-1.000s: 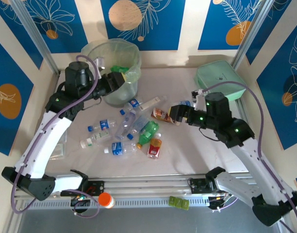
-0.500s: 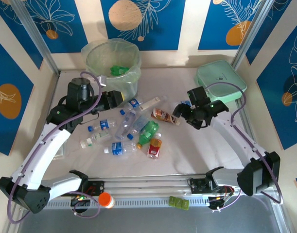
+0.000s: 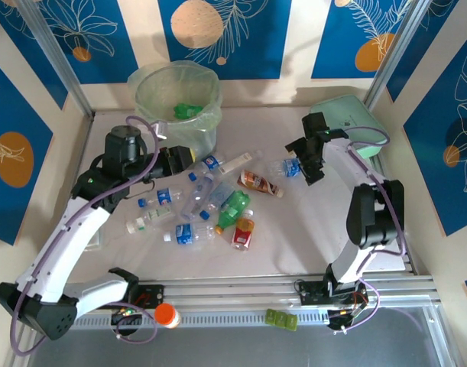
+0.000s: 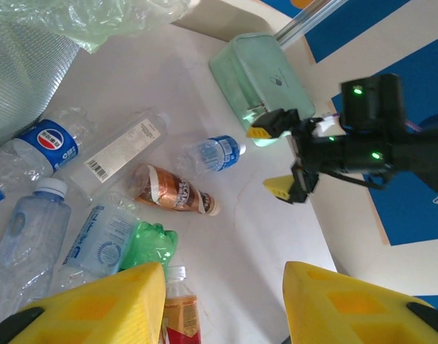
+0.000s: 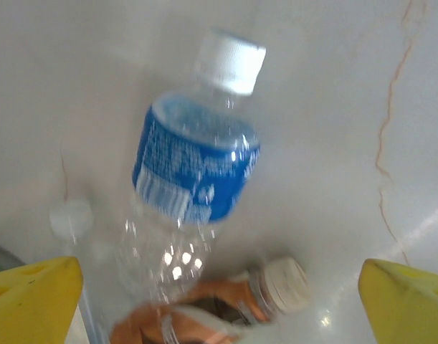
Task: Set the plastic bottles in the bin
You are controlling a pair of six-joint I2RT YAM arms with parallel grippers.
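The pale-green bin (image 3: pixel 174 90) stands at the back left with a green bottle (image 3: pixel 189 109) inside it. Several plastic bottles lie in a heap (image 3: pixel 206 200) on the table. My left gripper (image 3: pixel 184 158) hovers just in front of the bin, open and holding nothing (image 4: pixel 222 308). My right gripper (image 3: pixel 305 159) is wide open (image 5: pixel 219 304) right over a clear bottle with a blue label (image 5: pixel 197 172), which lies loose on the table (image 3: pixel 288 167) (image 4: pixel 215 153). A brown-labelled bottle (image 3: pixel 260 183) lies beside it.
A flat mint-green case (image 3: pixel 348 122) sits at the back right, close behind the right gripper. A green bottle (image 3: pixel 235 206) and an orange-red one (image 3: pixel 244 232) lie at the heap's near edge. The bin's liner (image 4: pixel 97 18) hangs at the left wrist view's top.
The left gripper has drawn back from over the bin to just in front of it. The right arm has swung toward the back right and its jaws have spread wider.
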